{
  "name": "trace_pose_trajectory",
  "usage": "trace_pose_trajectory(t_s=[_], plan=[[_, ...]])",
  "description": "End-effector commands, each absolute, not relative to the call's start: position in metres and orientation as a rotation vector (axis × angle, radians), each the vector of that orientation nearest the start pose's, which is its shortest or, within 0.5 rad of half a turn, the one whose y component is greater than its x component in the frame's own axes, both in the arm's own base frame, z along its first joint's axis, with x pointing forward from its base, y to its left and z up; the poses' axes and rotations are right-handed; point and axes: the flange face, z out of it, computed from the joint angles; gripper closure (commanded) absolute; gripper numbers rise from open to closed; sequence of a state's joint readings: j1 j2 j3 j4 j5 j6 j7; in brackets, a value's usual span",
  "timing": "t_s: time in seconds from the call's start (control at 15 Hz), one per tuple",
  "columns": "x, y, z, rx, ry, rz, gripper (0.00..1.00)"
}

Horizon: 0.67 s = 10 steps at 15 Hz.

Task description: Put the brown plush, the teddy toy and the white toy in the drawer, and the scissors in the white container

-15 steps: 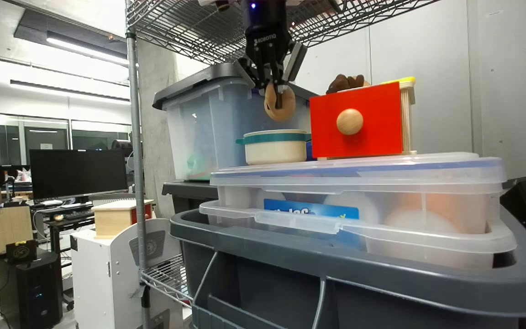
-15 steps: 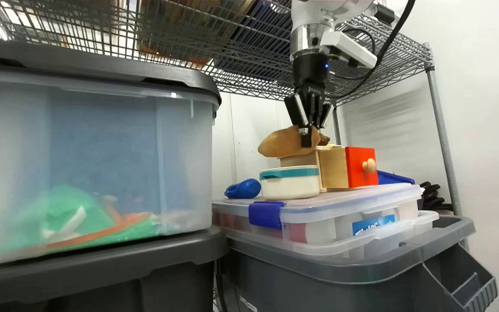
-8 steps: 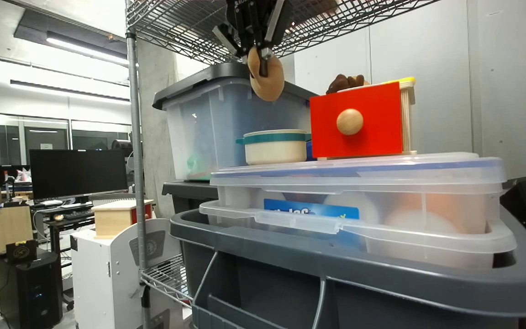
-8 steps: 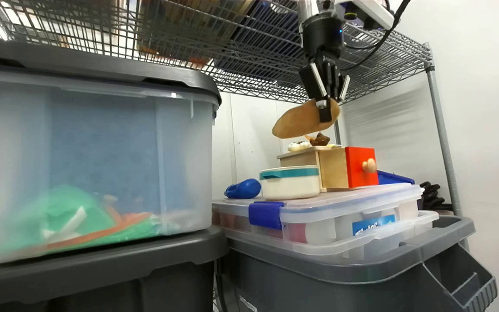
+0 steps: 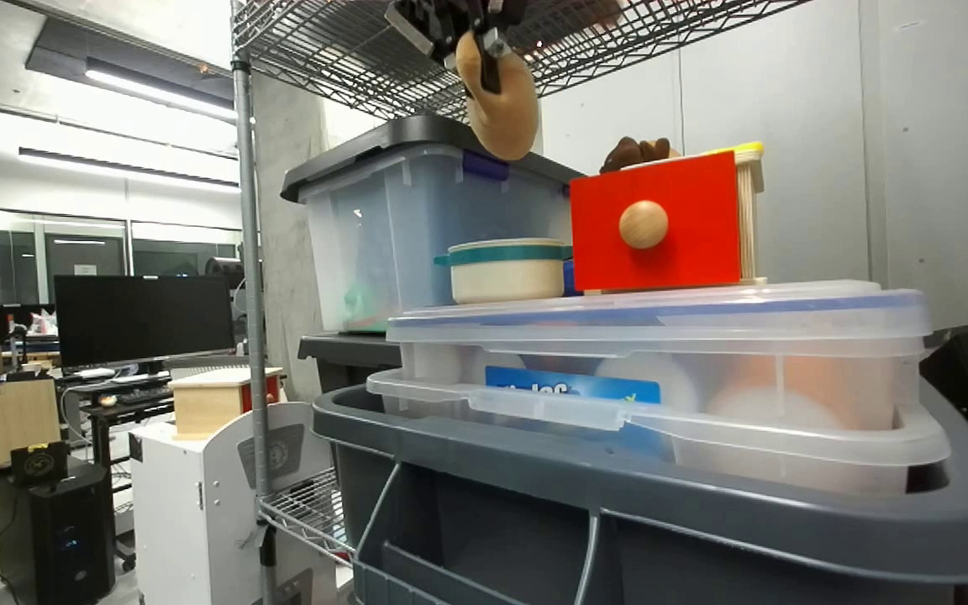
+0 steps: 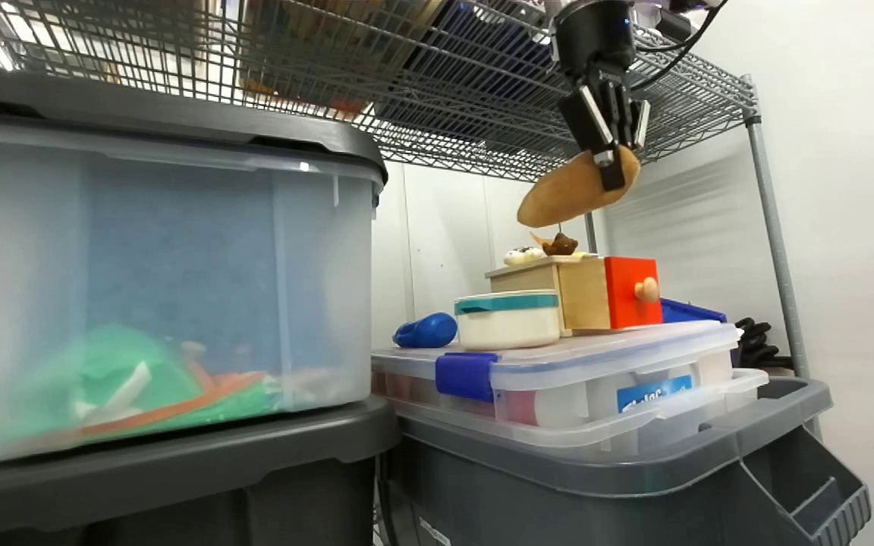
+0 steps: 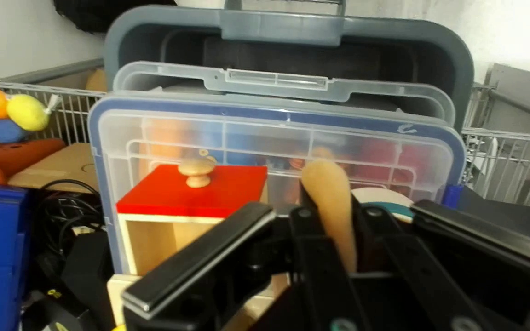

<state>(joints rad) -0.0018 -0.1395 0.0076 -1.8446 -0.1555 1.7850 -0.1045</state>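
Gripper (image 7: pixel 332 202) pinches the plush (image 6: pixel 566 193) near one end. Drawer (image 7: pixel 173 197) sits open at 9 o'clock in wrist view: centre plush lengthwise above, lower, then release.

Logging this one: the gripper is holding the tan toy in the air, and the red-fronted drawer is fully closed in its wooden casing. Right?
Not quite: the red-fronted drawer is open, its front well away from the wooden casing, as the wrist view shows. The gripper is indeed holding the tan toy in the air.
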Motion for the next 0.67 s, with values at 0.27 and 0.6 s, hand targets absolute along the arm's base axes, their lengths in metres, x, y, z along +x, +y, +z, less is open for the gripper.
trace_pose_trajectory(t_s=[0.27,0.6], plan=[[0.485,-0.037,0.623,-3.374,-0.026,-0.133,0.97],[0.47,-0.063,0.633,-3.373,0.095,-0.111,0.97]])
